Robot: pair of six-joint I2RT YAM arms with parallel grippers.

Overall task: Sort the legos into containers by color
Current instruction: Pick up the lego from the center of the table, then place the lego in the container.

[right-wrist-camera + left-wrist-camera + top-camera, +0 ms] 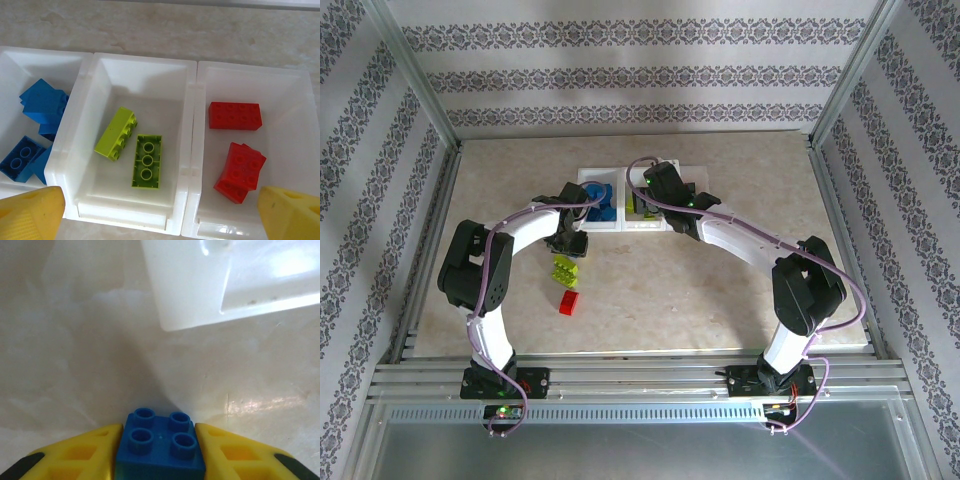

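Okay, left hand (158, 434) is clamped on a blue brick (160, 447): four studs face up, and the yellow fingers (80, 455) press flush against both of its sides. The brick is low over the counter (75, 340); cannot tell if it touches. A white bin corner (200, 290) sits ahead and to the right in the left wrist view, apart from the brick; cannot tell from there which bin it is.

Right hand (160, 212) hangs above the three bins, its fingers (30, 212) spread wide with nothing between them. The bins stand in a row, walls touching. Left bin (30, 55) holds blue bricks (42, 102), several piled together, one lying flat near the front. Middle bin (145, 62) holds two lime bricks (116, 133), one on its side, the other hollow side up, just beside each other. Right bin (250, 70) holds red bricks (235, 115): one long one flat toward the back, and what looks like a tilted stack nearer the front.

From the top view, loose lime bricks (565, 268) lie on the counter just beside the left hand; looks like two touching, hard to be sure. A loose red brick (568, 302) lies just in front of them, closer to the arm bases. Both are outside the bins, on the near side of the row.
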